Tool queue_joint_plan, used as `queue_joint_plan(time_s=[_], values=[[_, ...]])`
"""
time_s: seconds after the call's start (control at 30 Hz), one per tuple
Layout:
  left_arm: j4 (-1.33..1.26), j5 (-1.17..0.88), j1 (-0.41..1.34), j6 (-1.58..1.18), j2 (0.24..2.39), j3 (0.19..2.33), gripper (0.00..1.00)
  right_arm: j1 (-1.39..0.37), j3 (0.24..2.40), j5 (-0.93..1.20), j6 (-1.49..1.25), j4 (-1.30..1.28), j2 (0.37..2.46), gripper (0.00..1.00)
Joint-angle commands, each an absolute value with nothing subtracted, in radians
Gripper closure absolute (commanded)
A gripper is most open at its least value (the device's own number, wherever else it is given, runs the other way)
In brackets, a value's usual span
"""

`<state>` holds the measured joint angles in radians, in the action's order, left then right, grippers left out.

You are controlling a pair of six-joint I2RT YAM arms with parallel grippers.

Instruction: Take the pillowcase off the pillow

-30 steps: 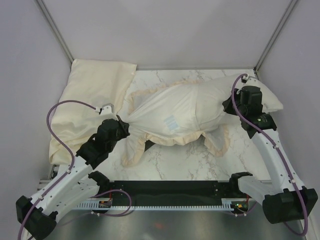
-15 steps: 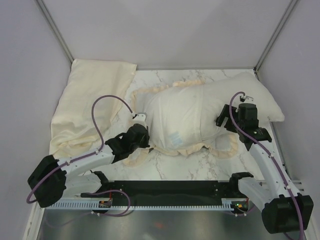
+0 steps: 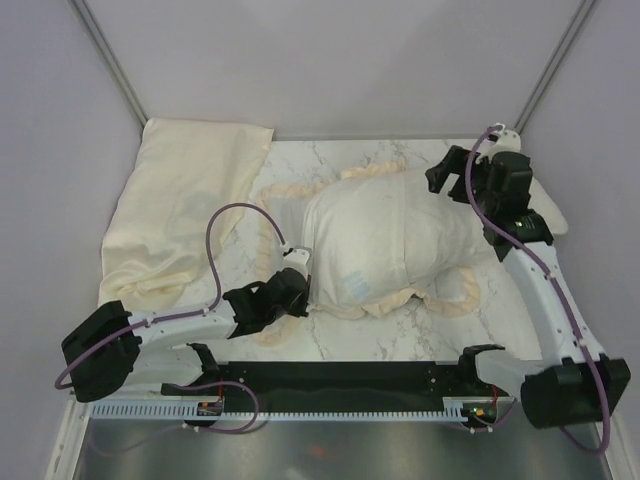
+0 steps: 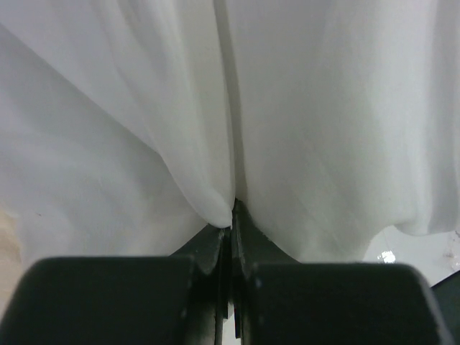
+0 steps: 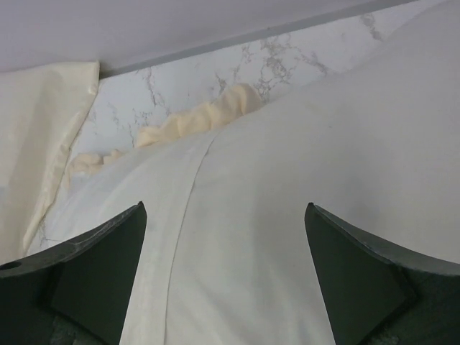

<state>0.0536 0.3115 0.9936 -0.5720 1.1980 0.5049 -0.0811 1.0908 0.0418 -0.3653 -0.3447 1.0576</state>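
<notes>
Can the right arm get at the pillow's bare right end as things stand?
Probably yes: its open fingers hover just above the pillow with nothing between them, and the pillowcase is bunched further left.

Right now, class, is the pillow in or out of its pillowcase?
Partly out: the pillowcase wraps only the left part of the pillow; its right part shows bare.

Flat pale-yellow cloth (image 3: 180,210) on marble table's (image 3: 360,338) far-left corner

Bunched pillowcase (image 3: 375,235), left end effector (image 3: 297,290) at its near edge — right end effector (image 3: 445,181) spread, far-right
</notes>
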Motion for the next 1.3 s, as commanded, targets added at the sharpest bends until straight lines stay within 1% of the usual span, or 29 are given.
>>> queue_joint_plan(time_s=[0.0, 0.03, 0.07, 0.13, 0.17, 0.2, 0.23, 0.27, 0.3, 0.33, 0.37, 0.43, 0.47, 0.53, 0.6, 0.77, 0.97, 1.03, 1.07, 1.13, 1.17, 1.2, 1.27], values=[[0.023, 0.321, 1.029, -0.606, 1.158, 0.488, 0.98, -0.08, 1.112, 0.173, -0.353, -0.232, 1.233, 0.02], [0.026, 0.324, 1.032, -0.606, 1.154, 0.488, 0.98, -0.081, 1.105, 0.223, -0.359, -0.213, 1.299, 0.02], [0.034, 0.327, 1.037, -0.606, 1.143, 0.489, 0.98, -0.083, 1.094, 0.229, -0.367, -0.189, 1.328, 0.02], [0.051, 0.347, 1.037, -0.594, 1.131, 0.503, 0.98, -0.103, 1.049, 0.183, -0.357, -0.193, 1.387, 0.02], [0.06, 0.357, 1.037, -0.585, 1.118, 0.512, 0.87, -0.11, 1.03, 0.155, -0.35, -0.201, 1.4, 0.02], [0.084, 0.385, 1.037, -0.572, 1.114, 0.54, 0.74, -0.124, 0.985, 0.135, -0.347, -0.207, 1.416, 0.02], [0.104, 0.405, 1.037, -0.548, 1.109, 0.558, 0.54, -0.129, 0.961, 0.118, -0.345, -0.213, 1.417, 0.04], [0.129, 0.426, 1.037, -0.535, 1.106, 0.581, 0.25, -0.133, 0.936, 0.112, -0.344, -0.213, 1.419, 0.17], [0.17, 0.474, 1.037, -0.508, 1.104, 0.636, 0.18, -0.143, 0.887, 0.104, -0.347, -0.213, 1.413, 0.27], [0.192, 0.497, 1.037, -0.491, 1.104, 0.667, 0.13, -0.146, 0.864, 0.094, -0.348, -0.215, 1.407, 0.38], [0.205, 0.518, 1.037, -0.473, 1.104, 0.736, 0.06, -0.156, 0.844, 0.077, -0.35, -0.213, 1.399, 0.54], [0.213, 0.566, 1.035, -0.414, 1.117, 0.805, 0.02, -0.166, 0.792, 0.066, -0.353, -0.213, 1.371, 0.7], [0.21, 0.575, 1.032, -0.394, 1.124, 0.842, 0.0, -0.17, 0.779, 0.058, -0.354, -0.213, 1.361, 0.85], [0.166, 0.588, 1.025, -0.325, 1.172, 0.948, 0.0, -0.175, 0.749, 0.054, -0.36, -0.213, 1.327, 0.99], [0.129, 0.563, 0.997, -0.279, 1.225, 1.046, 0.0, -0.179, 0.733, 0.052, -0.364, -0.213, 1.307, 1.0], [0.12, 0.428, 0.862, -0.261, 1.481, 1.25, 0.0, -0.189, 0.7, 0.054, -0.367, -0.229, 1.244, 1.0], [0.138, 0.286, 0.802, -0.268, 1.728, 1.385, 0.0, -0.198, 0.664, 0.061, -0.379, -0.244, 1.187, 1.0], [0.14, 0.25, 0.801, -0.282, 1.758, 1.387, 0.01, -0.198, 0.654, 0.054, -0.383, -0.248, 1.17, 1.0], [0.135, 0.218, 0.802, -0.297, 1.773, 1.375, 0.1, -0.198, 0.646, 0.051, -0.382, -0.25, 1.164, 1.0], [0.127, 0.203, 0.801, -0.31, 1.781, 1.359, 0.34, -0.198, 0.641, 0.04, -0.382, -0.252, 1.163, 1.0], [0.123, 0.201, 0.799, -0.316, 1.781, 1.345, 0.69, -0.198, 0.64, 0.029, -0.382, -0.252, 1.164, 1.0], [0.117, 0.206, 0.798, -0.322, 1.781, 1.339, 0.82, -0.198, 0.64, 0.019, -0.383, -0.253, 1.167, 1.0], [0.118, 0.218, 0.779, -0.327, 1.776, 1.322, 0.98, -0.198, 0.641, -0.017, -0.385, -0.261, 1.169, 1.0]])
